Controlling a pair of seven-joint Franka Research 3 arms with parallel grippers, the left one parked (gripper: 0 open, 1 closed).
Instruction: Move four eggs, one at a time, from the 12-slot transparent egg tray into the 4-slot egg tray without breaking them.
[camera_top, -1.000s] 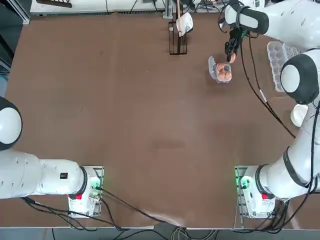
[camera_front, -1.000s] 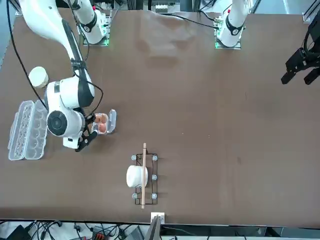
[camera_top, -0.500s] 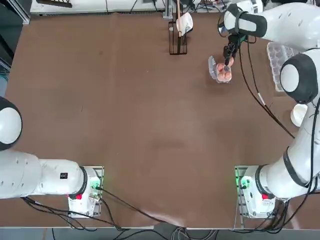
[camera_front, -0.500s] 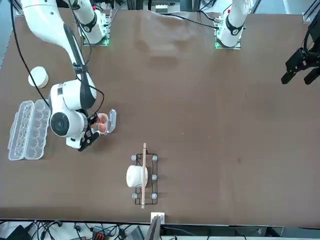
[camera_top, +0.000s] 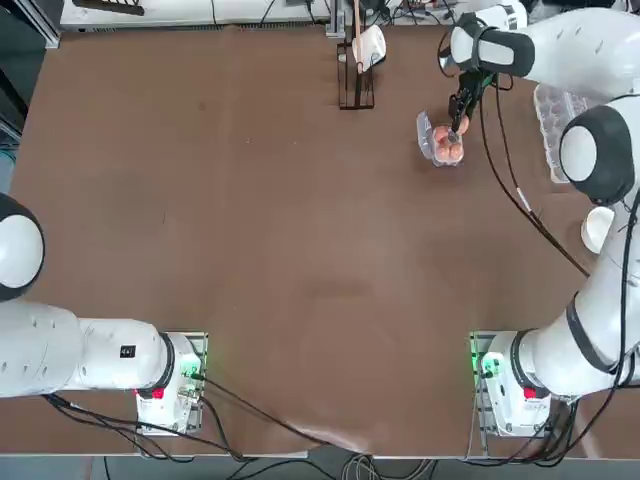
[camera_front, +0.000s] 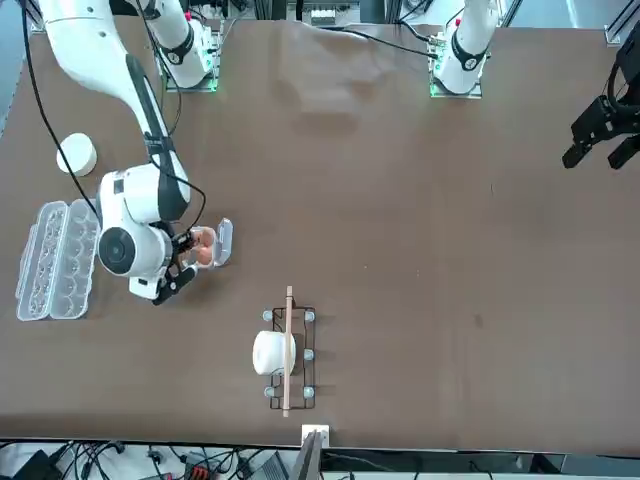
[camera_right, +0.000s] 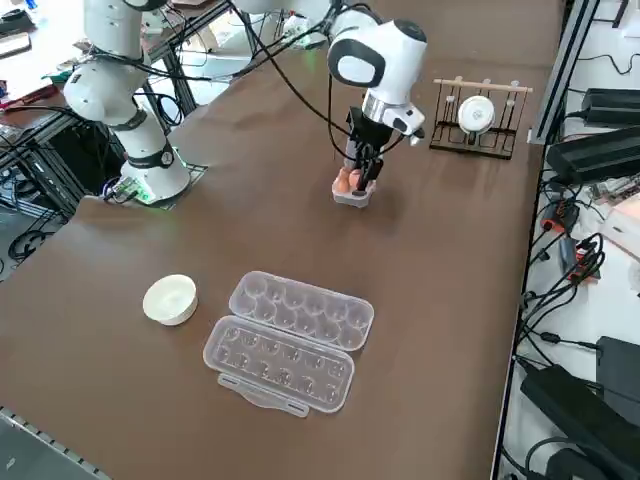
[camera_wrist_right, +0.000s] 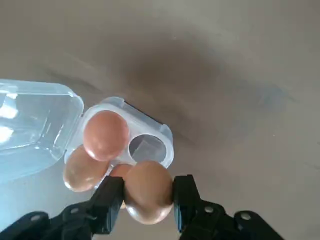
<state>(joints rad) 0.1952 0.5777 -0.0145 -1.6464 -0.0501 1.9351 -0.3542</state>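
Observation:
My right gripper is shut on an orange-brown egg, one finger on each side of it. It hangs just above the 4-slot egg tray, at the tray's near edge. Three eggs lie in that tray, among them one beside the single empty cup; one is half hidden behind the held egg. The tray's lid flap stands open. From overhead the gripper is over the small tray. The 12-slot transparent egg tray lies open on the table's right side, its cups showing no eggs.
A white bowl sits near the long carton. A wire rack holding a white cup and a wooden stick stands at the far edge, left of the small tray. Bare brown tabletop fills the rest of the table.
The right gripper, still shut on the egg, has moved a short way in and down over the 4-slot tray. Nothing else has shifted.

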